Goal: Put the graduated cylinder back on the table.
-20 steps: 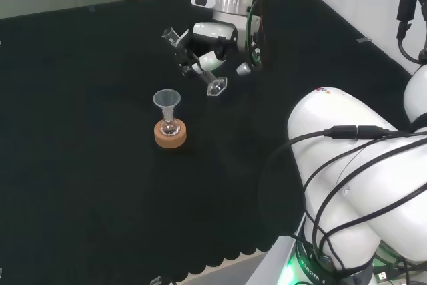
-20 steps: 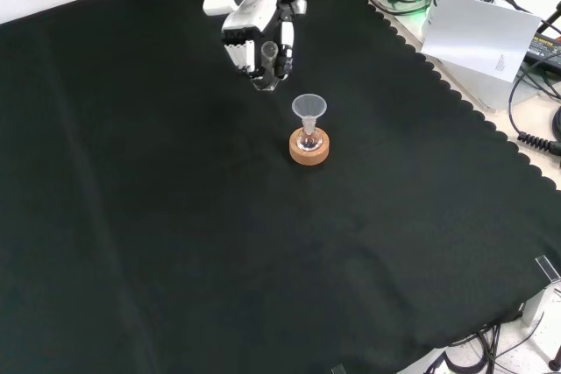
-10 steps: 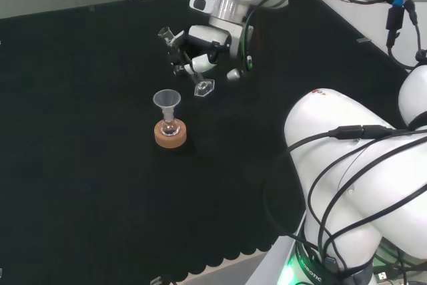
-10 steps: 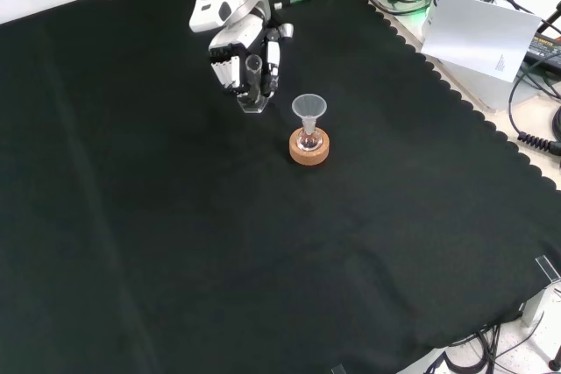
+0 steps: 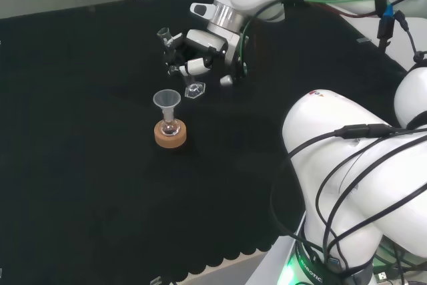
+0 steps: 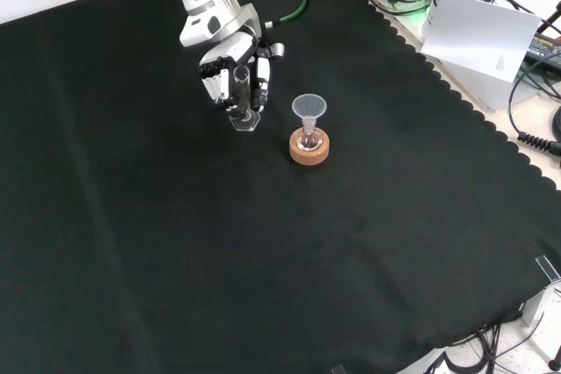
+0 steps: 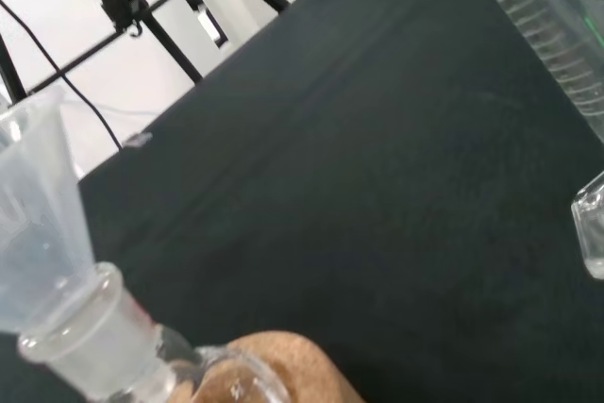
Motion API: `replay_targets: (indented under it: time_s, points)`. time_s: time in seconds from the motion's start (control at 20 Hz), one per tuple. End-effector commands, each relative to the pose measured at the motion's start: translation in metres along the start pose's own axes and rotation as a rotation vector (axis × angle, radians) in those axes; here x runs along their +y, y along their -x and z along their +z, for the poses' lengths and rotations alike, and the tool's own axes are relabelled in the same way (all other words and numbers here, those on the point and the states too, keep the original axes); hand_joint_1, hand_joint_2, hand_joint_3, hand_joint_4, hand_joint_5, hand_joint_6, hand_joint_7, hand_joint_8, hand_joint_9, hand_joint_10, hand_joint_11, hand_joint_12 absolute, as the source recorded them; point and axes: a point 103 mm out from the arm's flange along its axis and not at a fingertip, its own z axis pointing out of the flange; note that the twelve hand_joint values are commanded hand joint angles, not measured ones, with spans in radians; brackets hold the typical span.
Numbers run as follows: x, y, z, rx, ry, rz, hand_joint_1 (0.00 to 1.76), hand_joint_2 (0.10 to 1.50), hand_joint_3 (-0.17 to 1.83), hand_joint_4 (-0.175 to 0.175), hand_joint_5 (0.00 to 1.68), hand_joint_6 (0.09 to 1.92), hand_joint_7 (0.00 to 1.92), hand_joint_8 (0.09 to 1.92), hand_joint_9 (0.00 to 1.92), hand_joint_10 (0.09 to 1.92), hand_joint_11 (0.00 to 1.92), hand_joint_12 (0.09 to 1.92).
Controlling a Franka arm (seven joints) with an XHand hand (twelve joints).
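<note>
In the head view, we see the hand (image 5: 203, 48) curled round the tilted graduated cylinder (image 5: 180, 61), its base just beyond the funnel (image 5: 167, 100). In the front view, the cylinder's base sits close above the cloth (image 6: 131, 243). We judge we are mid-lowering; next, upright it, set down, release.
</note>
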Motion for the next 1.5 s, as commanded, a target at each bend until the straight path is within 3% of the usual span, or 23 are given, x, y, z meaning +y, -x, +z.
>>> replay_targets:
  time_s: [0.05,0.6,1.5]
  points:
    - [-0.001,0.006,0.014,0.015,0.093,-0.032,1.11,1.17,0.0,-0.121,0.9,1.15,1.4,0.15,1.57,0.09,1.41,0.61]
    - [0.003,0.023,0.026,0.055,0.103,-0.015,1.11,1.17,0.0,-0.119,0.89,1.15,1.39,0.15,1.56,0.09,1.4,0.61]
    - [-0.002,0.031,0.032,0.127,0.19,-0.001,1.11,1.17,0.0,-0.123,0.88,1.17,1.36,0.14,1.54,0.09,1.39,0.62]
